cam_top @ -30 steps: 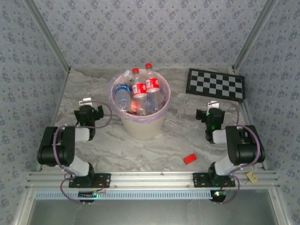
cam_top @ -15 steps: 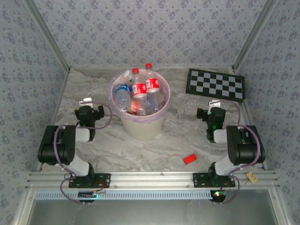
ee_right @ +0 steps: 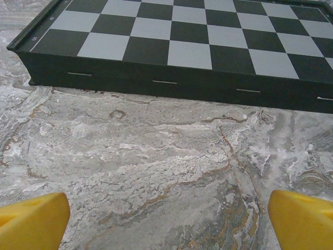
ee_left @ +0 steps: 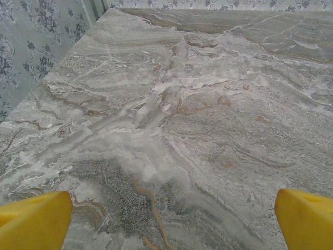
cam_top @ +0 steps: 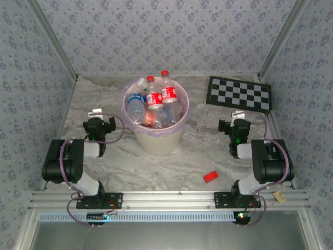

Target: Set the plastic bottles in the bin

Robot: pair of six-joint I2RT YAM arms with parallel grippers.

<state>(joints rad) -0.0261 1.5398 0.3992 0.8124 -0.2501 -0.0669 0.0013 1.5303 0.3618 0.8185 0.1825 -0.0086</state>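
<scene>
The left pincer point(ee_left: 169, 221) is spread wide and empty, its yellow fingers point(ee_left: 36, 219) low over the bare marbled bench point(ee_left: 171, 104). The right pincer point(ee_right: 167, 221) is equally spread and empty, and faces the checkerboard point(ee_right: 197, 36). Both arms are folded, elbows back near their bases and forearms reaching forward, the left arm point(cam_top: 67, 161) and right arm point(cam_top: 268, 161) on either side of the bin point(cam_top: 158, 141). The plastic bottles point(cam_top: 155, 101) are piled inside the bin. A red block point(cam_top: 210, 176) lies near the right arm's base.

Legible text: none.
Red and blue labels, clear plastic bottles point(cam_top: 154, 99) in round cream bin point(cam_top: 156, 143): too small to read.
Pale marks, black-and-white chequered board point(ee_right: 197, 31), left rim: indistinct.
</scene>
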